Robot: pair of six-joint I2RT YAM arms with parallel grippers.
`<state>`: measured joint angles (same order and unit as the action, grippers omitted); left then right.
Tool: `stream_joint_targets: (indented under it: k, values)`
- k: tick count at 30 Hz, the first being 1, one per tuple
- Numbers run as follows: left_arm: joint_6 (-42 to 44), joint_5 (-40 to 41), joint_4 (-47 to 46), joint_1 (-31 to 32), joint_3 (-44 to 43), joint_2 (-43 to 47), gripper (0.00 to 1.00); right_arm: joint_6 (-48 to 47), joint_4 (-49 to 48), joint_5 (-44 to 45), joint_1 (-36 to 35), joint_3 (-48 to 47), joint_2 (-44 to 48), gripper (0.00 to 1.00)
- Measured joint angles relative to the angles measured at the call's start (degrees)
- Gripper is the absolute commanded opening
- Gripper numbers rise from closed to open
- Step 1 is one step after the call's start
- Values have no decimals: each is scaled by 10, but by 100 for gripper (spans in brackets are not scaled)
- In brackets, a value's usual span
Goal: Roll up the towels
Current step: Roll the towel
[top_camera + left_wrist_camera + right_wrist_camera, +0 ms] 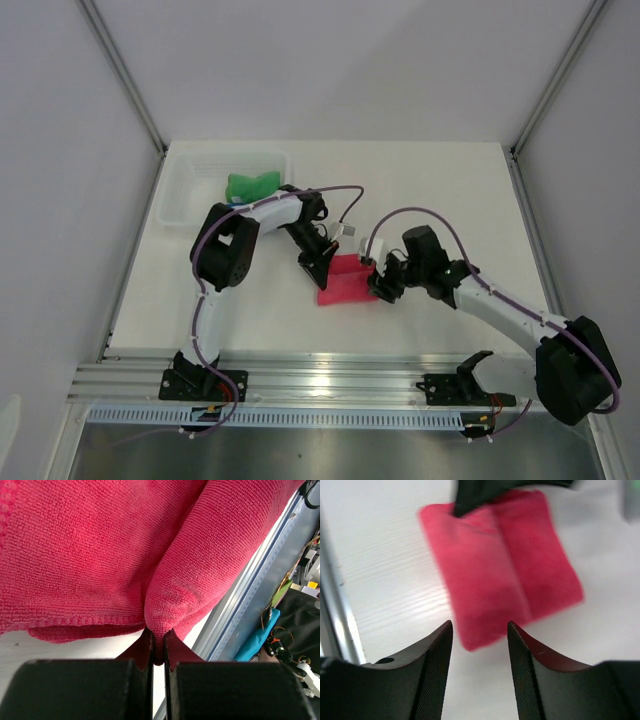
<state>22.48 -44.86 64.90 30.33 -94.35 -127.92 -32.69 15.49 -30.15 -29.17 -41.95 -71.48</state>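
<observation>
White counter (pixel 250 320) set between pale walls, with an aluminium rail (pixel 330 385) along the near edge. Pink towel (pixel 345 282) lies about mid-counter between the two arms, folded to a rough rectangle with a crease down its length (seen from the right wrist, somewhat blurred). Left end effector (pixel 322 262) sits at the towel's far-left side, fingers pressed together on a bulging fold of the pink cloth. From the left wrist, the fold is nipped right at the dark fingertips, and the rest of the towel bulges up in thick folds. Right end effector (pixel 381 284) is at the towel's right edge, jaws spread, gripping nothing. From its own camera the towel's near corner shows in the gap between the two fingers; whether it touches them I cannot tell. Green towel (pixel 252 185) is bunched in a white basket (pixel 180 200) at the counter's far-left corner, well apart from the pink one. Left arm's upper link crosses just in front of that basket.
</observation>
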Motion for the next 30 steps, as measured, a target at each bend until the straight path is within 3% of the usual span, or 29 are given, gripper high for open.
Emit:
stream_joint_targets:
  k: [5,12,19,24,30]
  values:
    - [0,3,-1,0,0,0,1,-39,-43,4,-64,53,28,52]
    - [0,16,-1,0,-3,0,5,-40,-97,32,-68,36,-61,48]
    - [1,38,-8,0,-4,0,20,-27,-82,49,-68,-22,-139,39]
    - [7,59,-15,0,-4,6,37,-16,-34,65,-68,-72,-177,38]
    - [22,61,-27,-1,-4,39,46,-18,9,93,-71,-94,-187,39]
